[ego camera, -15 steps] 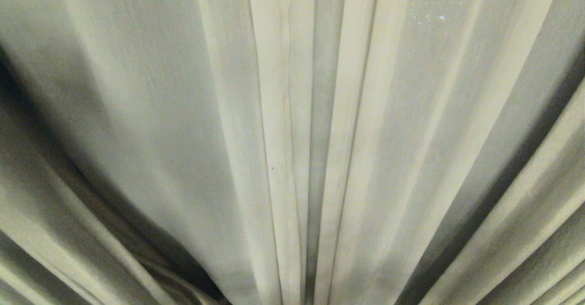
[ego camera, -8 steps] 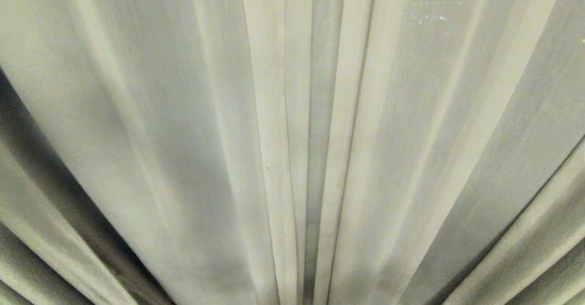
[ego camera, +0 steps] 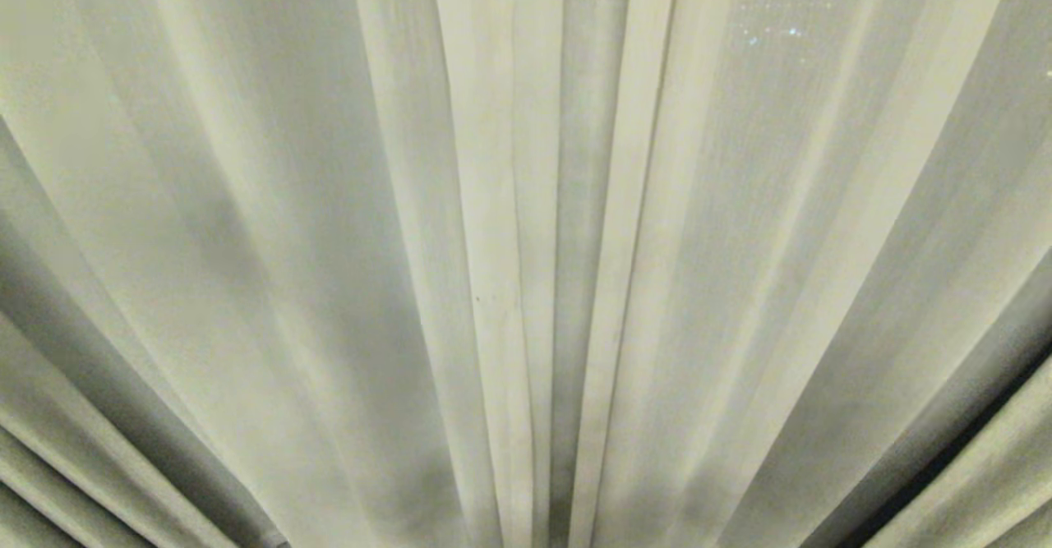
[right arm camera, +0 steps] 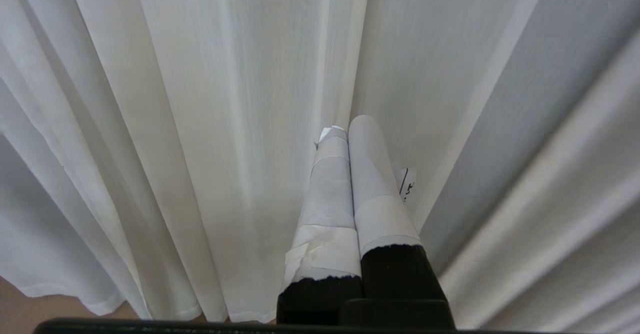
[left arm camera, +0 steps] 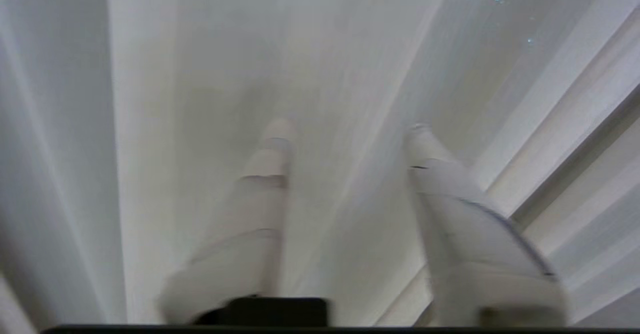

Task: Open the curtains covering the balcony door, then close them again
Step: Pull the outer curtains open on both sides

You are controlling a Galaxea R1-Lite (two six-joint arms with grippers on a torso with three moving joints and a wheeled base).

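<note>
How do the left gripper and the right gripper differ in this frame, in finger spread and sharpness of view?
The left gripper has its fingers spread apart, with a pleat of the curtains showing in the gap; the right gripper has its fingers pressed together, nothing between them. The left gripper looks motion-blurred; the right gripper is crisp. Both have pale taped fingers pointing at the curtains, and neither appears in the head view.

No readable text anywhere. Only candidate: small white tag (right arm camera: 407, 184) beside the right gripper (right arm camera: 347, 126) fingers, with a few dark marks on it, too small to make out. Curtains (ego camera: 329, 244) carry no print.
</note>
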